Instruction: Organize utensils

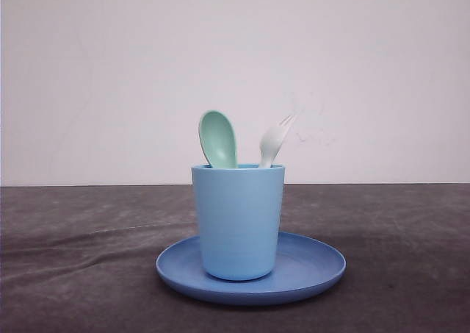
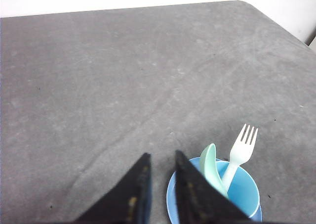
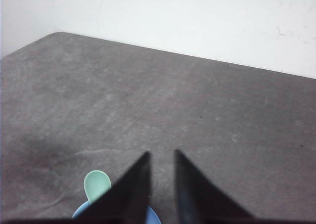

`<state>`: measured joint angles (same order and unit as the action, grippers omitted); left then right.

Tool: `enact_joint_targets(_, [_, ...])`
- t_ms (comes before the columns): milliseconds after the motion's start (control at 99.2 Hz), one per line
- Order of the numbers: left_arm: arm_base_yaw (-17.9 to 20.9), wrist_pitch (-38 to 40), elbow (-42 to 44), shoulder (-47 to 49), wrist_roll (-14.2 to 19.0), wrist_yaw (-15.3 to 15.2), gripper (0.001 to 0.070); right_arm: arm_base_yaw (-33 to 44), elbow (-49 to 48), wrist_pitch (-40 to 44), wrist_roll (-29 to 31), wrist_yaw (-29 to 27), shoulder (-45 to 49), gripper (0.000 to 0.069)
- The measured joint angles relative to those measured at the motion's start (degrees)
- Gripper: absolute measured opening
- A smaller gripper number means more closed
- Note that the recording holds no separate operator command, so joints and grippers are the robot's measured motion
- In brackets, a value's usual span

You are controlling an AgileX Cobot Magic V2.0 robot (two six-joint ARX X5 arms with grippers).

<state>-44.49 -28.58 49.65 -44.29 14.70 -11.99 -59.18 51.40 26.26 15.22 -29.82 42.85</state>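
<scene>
High above the grey table (image 2: 98,85), the left tool (image 2: 163,184) and right tool (image 3: 162,184) hang slightly open, holding nothing. Below them, the small mint-green plastic spoon (image 1: 218,138) and white plastic fork (image 1: 275,140) stand in the light blue cup (image 1: 238,223) on the round blue plate (image 1: 316,263).

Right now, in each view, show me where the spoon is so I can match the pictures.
Front view: the spoon stands bowl up in the cup, on the left, with the fork on the right.
Left wrist view: spoon at lower right, in the cup, beside the fork.
Right wrist view: only its bowl shows at lower left, by the dark fingers.
Shared landmark: the blue cup.
</scene>
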Motion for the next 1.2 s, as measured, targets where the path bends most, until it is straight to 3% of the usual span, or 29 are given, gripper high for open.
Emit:
enact_joint_targets(171, [0.0,0.52,0.0,0.02,-0.02,0.0,0.0024,0.0,0.0,0.04,-0.22,0.02,0.04,0.0009])
enact_joint_targets(867, [0.0,0.52,0.0,0.02,-0.2,0.0,0.0024,-0.02,0.0,0.0,-0.22,0.0,0.04,0.0007])
enact_joint_targets(1028, [1.49,0.9,0.0,0.59,-4.17,-0.09,0.0024,-0.02,0.0,0.0,-0.2,0.0,0.04,0.0007])
enact_joint_targets(1200, [8.2,1.14,-0.07,1.7,-9.99,1.22,0.0024,-0.02,0.0,0.0,-0.22,0.02,0.04,0.0007])
